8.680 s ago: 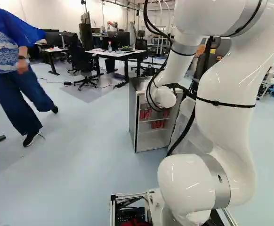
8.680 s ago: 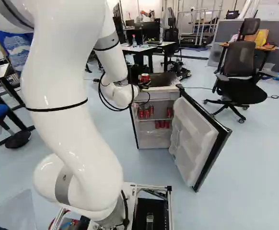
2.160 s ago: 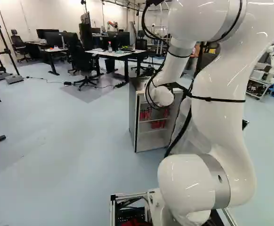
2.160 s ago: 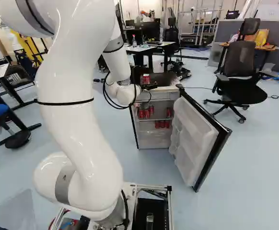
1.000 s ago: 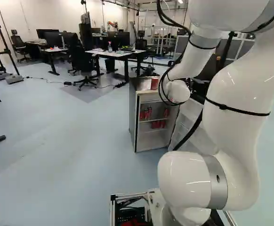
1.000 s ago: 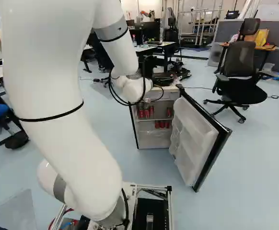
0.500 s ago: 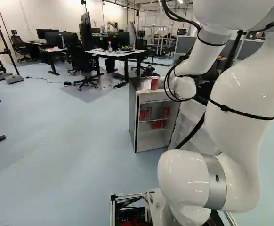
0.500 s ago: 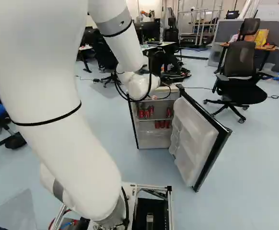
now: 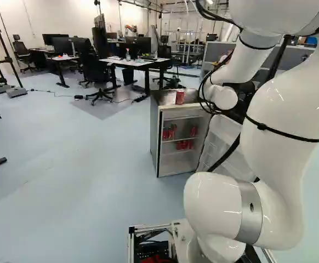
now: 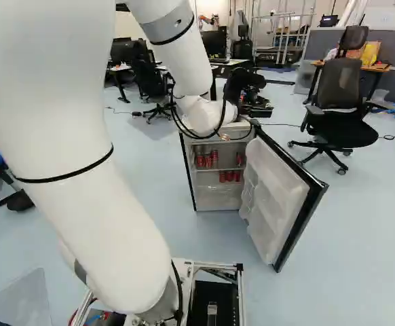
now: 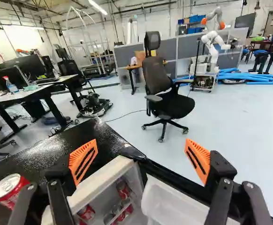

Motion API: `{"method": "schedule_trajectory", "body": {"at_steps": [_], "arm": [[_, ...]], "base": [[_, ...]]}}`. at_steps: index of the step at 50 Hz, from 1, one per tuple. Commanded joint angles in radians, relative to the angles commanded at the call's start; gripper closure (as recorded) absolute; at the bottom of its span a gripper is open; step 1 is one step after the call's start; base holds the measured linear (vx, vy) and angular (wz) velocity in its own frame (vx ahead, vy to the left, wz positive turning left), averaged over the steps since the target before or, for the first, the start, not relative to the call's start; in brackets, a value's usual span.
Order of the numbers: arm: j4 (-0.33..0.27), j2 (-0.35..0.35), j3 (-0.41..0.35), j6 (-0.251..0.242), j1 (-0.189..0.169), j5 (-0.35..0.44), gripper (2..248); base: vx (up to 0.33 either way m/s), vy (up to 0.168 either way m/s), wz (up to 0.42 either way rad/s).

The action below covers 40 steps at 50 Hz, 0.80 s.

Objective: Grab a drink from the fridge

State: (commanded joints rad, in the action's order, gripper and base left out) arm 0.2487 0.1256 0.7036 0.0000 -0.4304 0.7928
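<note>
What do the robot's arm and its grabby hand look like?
The arm is shiny white and rounded, with silver rings at its joints, thin black straps around it and looping black cables. The gripper is black, with dark slots in its orange pads.

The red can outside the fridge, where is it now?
In the left base view, the red can stands on top of the fridge, left of the arm's wrist; the wrist view shows it outside the open gripper.

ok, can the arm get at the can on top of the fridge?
Probably: the fingers are open and nothing visible blocks the can, but it stands outside them, so they'd likely need to shift sideways first.
</note>
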Motion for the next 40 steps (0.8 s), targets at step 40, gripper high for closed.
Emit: {"method": "schedule_trajectory", "body": {"at_steps": [40], "arm": [[-0.042,-0.017,0.077,0.000,-0.120,-0.420,3]], "base": [[0.000,0.000,0.000]]}}
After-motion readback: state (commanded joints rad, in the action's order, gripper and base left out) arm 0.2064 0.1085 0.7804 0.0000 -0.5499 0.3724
